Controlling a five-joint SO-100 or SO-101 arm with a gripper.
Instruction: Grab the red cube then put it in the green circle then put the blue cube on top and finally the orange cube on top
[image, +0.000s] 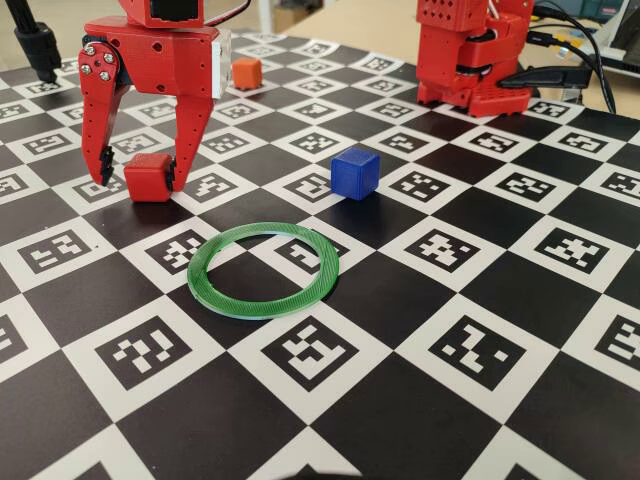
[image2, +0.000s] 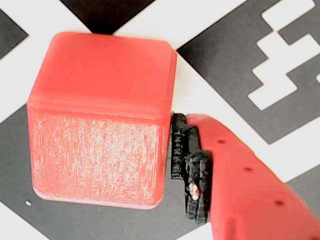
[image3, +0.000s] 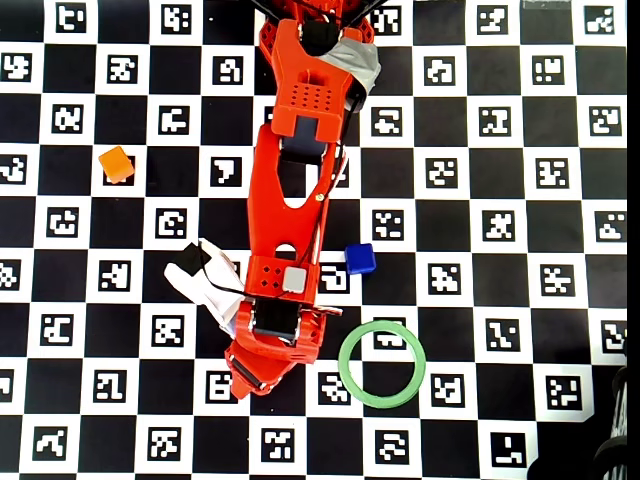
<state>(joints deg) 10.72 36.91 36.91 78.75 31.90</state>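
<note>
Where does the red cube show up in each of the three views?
Fixed view: red cube at left, between the fingers of the hand, on the board.
Wrist view: it fills the left and centre, a black finger pad against its right face.
Overhead view: not visible; the arm covers that spot.
Shared landmark: the hand itself; the green ring shows in the fixed and overhead views.

The green circle (image: 265, 270) lies flat with its centre bare and open board (image: 480, 420) around it. The blue cube (image: 354, 172) stands nearby toward the far edge, apart from the ring. The orange cube (image: 246, 72) sits well clear near the far edge.
</note>
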